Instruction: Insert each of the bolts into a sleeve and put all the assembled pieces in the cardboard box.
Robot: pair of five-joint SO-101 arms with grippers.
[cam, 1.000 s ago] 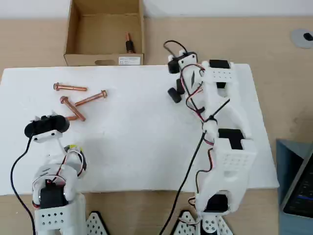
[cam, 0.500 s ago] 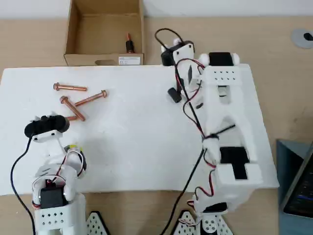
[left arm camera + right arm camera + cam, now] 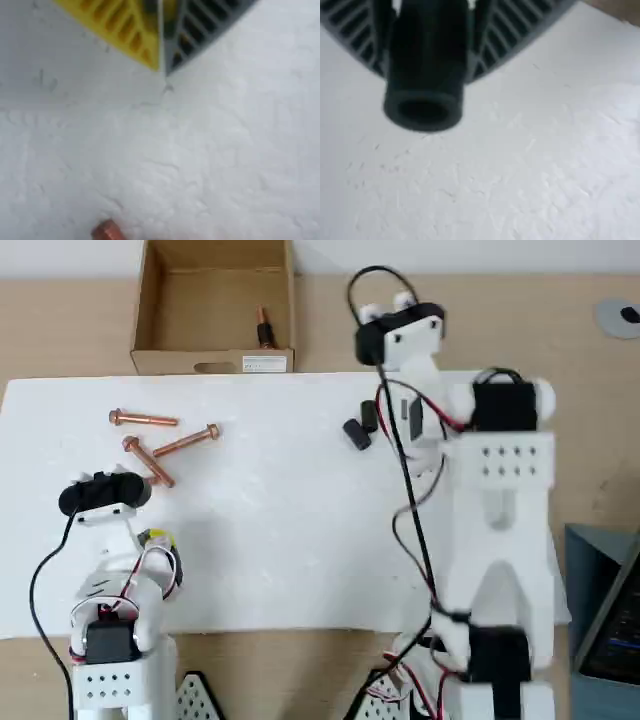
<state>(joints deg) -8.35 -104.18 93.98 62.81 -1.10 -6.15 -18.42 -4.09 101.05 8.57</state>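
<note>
- Up close: sleeve (image 3: 424, 97) is pinched by right gripper (image 3: 427, 62); left gripper (image 3: 162, 66) is pressed together.
- From above: bolts (image 3: 185, 440) are spotted at 10 o'clock; bare mat (image 3: 290, 530) is seen centrally.

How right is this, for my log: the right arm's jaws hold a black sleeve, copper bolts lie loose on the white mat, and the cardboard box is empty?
No: the cardboard box is not empty; the high view shows one assembled piece inside. The rest holds: black sleeve in the right arm's jaws, copper bolts loose on the white mat.
</note>
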